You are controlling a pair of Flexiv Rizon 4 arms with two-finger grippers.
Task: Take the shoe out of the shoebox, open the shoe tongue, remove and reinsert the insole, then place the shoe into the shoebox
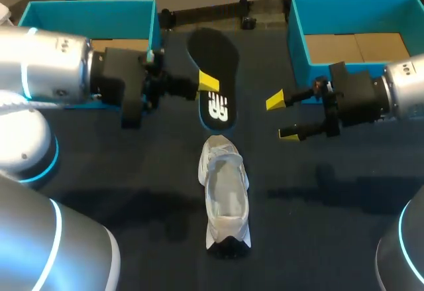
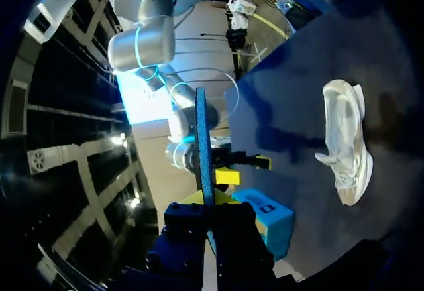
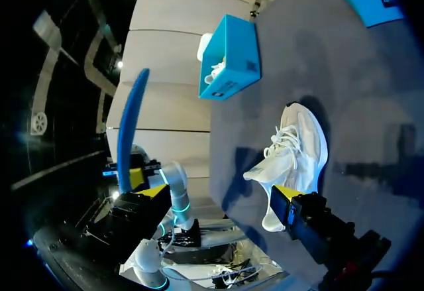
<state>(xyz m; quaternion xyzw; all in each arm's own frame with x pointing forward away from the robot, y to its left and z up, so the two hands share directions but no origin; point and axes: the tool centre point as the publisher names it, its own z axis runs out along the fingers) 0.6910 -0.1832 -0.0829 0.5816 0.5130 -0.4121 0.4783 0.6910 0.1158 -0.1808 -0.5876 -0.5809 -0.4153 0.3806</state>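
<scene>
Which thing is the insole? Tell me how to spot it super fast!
On the dark table, look between the left shoebox and the right shoebox, both blue. There, just beyond the white shoe, the left gripper pinches the insole. It is the only flat, foot-shaped black piece, with white print at one end.
</scene>
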